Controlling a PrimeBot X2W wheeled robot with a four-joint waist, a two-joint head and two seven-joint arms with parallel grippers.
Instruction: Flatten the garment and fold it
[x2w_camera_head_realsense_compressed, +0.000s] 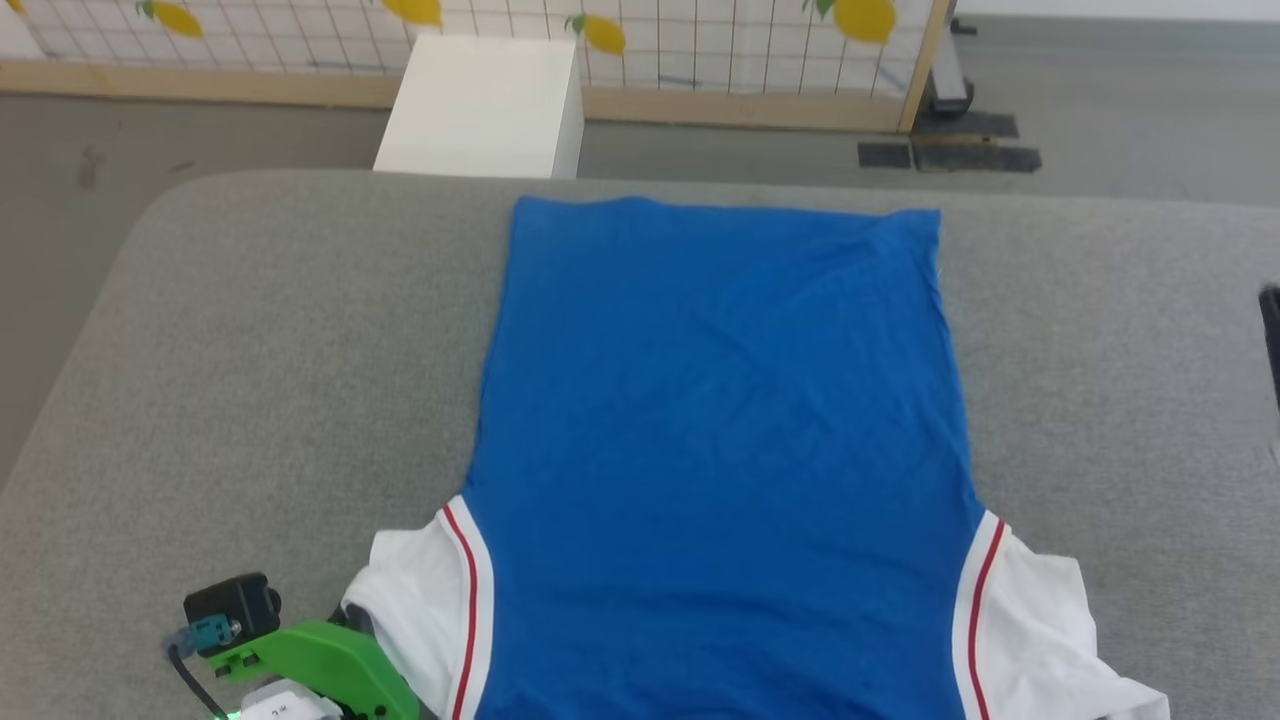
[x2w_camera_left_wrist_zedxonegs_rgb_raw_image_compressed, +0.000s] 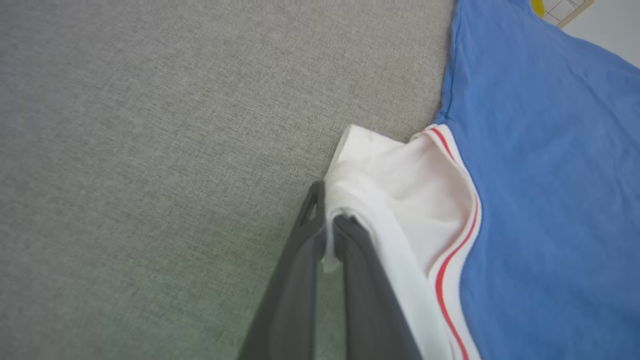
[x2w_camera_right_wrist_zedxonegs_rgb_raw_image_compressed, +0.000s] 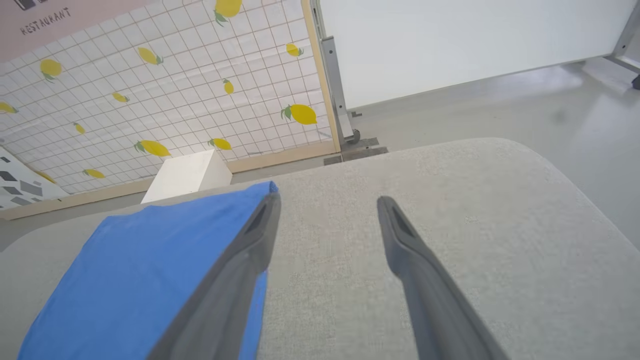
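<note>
The head view showed the shirt (x2w_camera_head_realsense_compressed: 720, 450) flat; the left wrist view, my left gripper (x2w_camera_left_wrist_zedxonegs_rgb_raw_image_compressed: 329, 220) clamped on its sleeve (x2w_camera_left_wrist_zedxonegs_rgb_raw_image_compressed: 400, 180). My right gripper (x2w_camera_right_wrist_zedxonegs_rgb_raw_image_compressed: 327, 212) stood open, empty, beside its edge.

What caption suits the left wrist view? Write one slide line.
Left gripper shut on the white sleeve edge of the bright blue soft jersey T-shirt, spread on grey woven fabric surface.

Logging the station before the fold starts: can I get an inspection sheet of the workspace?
Surface: grey fabric-covered table.
Job's things: garment lies flat, blue body spread, white sleeves rumpled.
Clutter: nothing seen.
Grippers: left pincer shut on the garment's sleeve edge; right pincer open, empty, over the table beside the garment.
Cables: dark cable by the left wrist camera.
Surroundings: lemon-print screen, white box, grey floor.
</note>
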